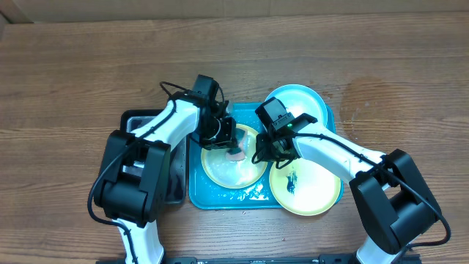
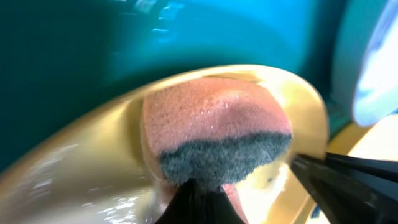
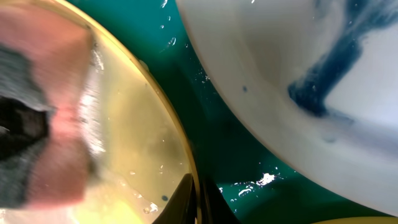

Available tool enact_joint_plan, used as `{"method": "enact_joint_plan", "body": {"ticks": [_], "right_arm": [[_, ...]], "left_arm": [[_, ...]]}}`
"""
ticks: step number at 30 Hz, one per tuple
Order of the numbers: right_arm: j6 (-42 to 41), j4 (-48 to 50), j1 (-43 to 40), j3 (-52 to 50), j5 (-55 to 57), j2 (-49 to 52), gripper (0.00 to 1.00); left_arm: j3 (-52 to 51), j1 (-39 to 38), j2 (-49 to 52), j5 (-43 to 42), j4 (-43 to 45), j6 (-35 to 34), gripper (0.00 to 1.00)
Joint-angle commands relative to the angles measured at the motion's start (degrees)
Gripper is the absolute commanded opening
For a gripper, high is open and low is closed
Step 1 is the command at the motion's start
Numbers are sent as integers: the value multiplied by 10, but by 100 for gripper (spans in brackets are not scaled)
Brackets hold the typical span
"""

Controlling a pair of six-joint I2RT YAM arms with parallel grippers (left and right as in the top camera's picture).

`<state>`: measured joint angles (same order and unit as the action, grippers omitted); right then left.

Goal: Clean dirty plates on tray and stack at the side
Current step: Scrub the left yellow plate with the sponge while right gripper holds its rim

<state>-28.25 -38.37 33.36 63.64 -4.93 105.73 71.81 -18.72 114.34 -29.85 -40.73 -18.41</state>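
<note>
Brown wooden counter carries the tray. Left tool is clenched on a sponge pressed into the yellow-green plate on the tray's left half; right tool pinches that plate's rim (steadying it, I judge). Scrubbing is in hand; next, a firm rim grip must lift it out beside the tray.

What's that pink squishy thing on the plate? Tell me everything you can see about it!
It is a sponge: pink and bumpy, with a dark grey scratchy layer along one side. It looks soft and wet, with tiny shiny drops on it. The left hand is shut on it, pinching near the grey side. The sponge presses against the wet inside of a yellow-green plate lying on the turquoise tray. From above, both pink and grey parts show.
</note>
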Motion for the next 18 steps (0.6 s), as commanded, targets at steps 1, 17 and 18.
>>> {"method": "enact_joint_plan", "body": {"ticks": [1, 17, 18], "right_arm": [[-1, 6, -5, 1, 23, 7, 4], [-1, 6, -5, 1, 23, 7, 4], [-1, 6, -5, 1, 23, 7, 4]], "left_arm": [[16, -20, 14, -57, 7, 32, 4], [16, -41, 17, -108, -51, 59, 4], [16, -43, 17, -117, -56, 63, 4]]}}
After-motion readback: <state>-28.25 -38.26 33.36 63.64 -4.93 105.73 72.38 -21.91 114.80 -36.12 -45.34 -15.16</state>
